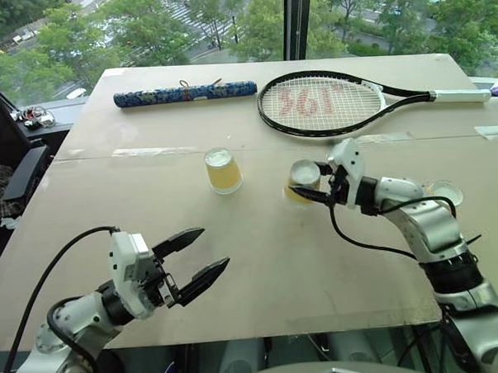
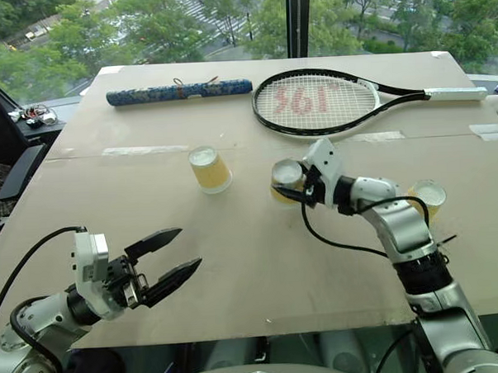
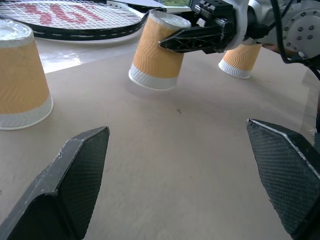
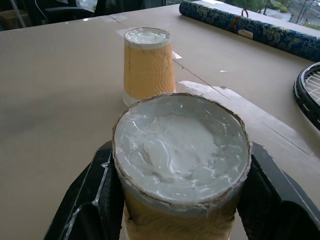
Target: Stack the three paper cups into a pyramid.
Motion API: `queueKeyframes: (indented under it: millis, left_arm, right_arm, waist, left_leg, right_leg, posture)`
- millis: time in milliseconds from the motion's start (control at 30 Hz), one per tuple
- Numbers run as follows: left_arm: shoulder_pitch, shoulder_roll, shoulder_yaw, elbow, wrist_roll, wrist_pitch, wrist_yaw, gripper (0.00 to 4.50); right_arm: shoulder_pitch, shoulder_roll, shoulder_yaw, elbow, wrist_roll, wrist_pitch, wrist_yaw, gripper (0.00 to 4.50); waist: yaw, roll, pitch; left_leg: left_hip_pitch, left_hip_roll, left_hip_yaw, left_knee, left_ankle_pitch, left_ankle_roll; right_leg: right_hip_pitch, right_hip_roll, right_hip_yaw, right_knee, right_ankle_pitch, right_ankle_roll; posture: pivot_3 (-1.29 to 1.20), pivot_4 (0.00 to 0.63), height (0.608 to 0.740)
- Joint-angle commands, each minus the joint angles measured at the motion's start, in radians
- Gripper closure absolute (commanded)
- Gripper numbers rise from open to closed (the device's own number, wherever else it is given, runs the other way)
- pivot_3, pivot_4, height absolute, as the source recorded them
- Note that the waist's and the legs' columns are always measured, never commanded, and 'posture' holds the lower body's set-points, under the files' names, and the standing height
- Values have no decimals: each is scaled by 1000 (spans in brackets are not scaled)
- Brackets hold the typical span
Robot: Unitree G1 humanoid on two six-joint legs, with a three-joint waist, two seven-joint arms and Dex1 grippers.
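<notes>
Three paper cups [image 1: 223, 171], all inverted, none stacked; right tool [image 1: 309, 192] clamps the middle cup [image 1: 302, 181]; left tool [image 1: 198, 257] spread, holding nothing.

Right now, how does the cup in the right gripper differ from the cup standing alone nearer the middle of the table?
The gripped cup is clamped between the right gripper's fingers; the middle cup is untouched. The gripped cup is tilted, with its rim lifted off the table on one side; the middle cup sits flat. The gripped cup is closer to the third cup. Both are upside down, with the same yellow-orange walls and white rims.
</notes>
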Motion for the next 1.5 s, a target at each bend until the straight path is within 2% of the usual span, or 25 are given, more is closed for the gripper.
queueKeyframes:
  millis: [33,333,533,567,600,633,667,800,967,1233,1500]
  left_arm:
    - [-14,-1,2,-5,11,-22,4,0]
    - [-45,7,-4,26,22,-20,-11,0]
    - [-65,13,-2,40,23,-16,-22,0]
    - [-66,14,-1,42,23,-15,-24,0]
    - [-67,15,0,44,24,-16,-27,0]
    - [-68,15,1,46,24,-16,-28,0]
    - [-68,14,6,50,22,-14,-24,0]
    - [-94,6,22,85,19,3,16,0]
    - [-243,41,19,222,92,16,95,0]
    - [-518,84,-83,434,177,67,107,0]
    - [-763,74,-211,646,264,36,13,0]
  right_arm:
    - [45,-38,-33,-110,12,14,-6,2283]
    - [165,-93,-95,-197,19,60,-59,2283]
    - [192,-89,-90,-144,6,62,-75,2283]
    - [195,-95,-87,-134,1,51,-66,1288]
    - [198,-96,-88,-130,-4,31,-63,840]
    - [199,-93,-95,-129,-5,12,-62,126]
    - [198,-89,-104,-137,0,-13,-56,48]
    - [189,-67,-160,-187,87,-51,-25,48]
    - [167,-96,-233,-256,231,-71,84,48]
    - [232,-223,-308,-328,363,-83,253,48]
    - [405,-309,-471,-433,447,-49,218,48]
  waist:
    - [2,0,0]
    - [4,0,0]
    - [3,0,0]
    - [4,-1,0]
    - [4,-1,0]
    - [4,0,0]
    - [4,0,0]
    - [5,0,1]
    - [8,0,1]
    - [9,-1,2]
    - [11,-3,3]
  left_leg:
    - [0,0,0,0,0,0]
    - [0,0,0,0,0,0]
    - [0,0,0,0,0,0]
    - [0,0,0,0,0,0]
    - [0,0,0,0,0,0]
    - [0,0,0,0,0,0]
    - [0,0,0,0,0,0]
    - [-1,0,0,0,0,0]
    - [0,0,-2,1,0,0]
    - [-1,-1,-2,0,0,1]
    - [-2,-1,-2,0,0,1]
  right_leg:
    - [0,0,0,0,0,0]
    - [0,1,0,-1,0,0]
    - [0,1,0,0,0,1]
    - [0,1,0,0,0,1]
    - [1,1,0,-1,0,1]
    - [1,1,0,-1,0,1]
    - [0,1,0,-1,0,1]
    - [0,1,0,-1,0,1]
    - [1,2,-2,-1,-2,3]
    - [2,1,-3,-3,2,4]
    - [2,0,-3,-4,3,4]
  posture:
    - [0,150,740]
    - [0,150,740]
    - [0,150,740]
    - [0,150,740]
    - [0,150,740]
    - [0,150,740]
    - [0,150,740]
    - [0,150,740]
    - [0,150,740]
    - [0,150,740]
    - [0,150,740]
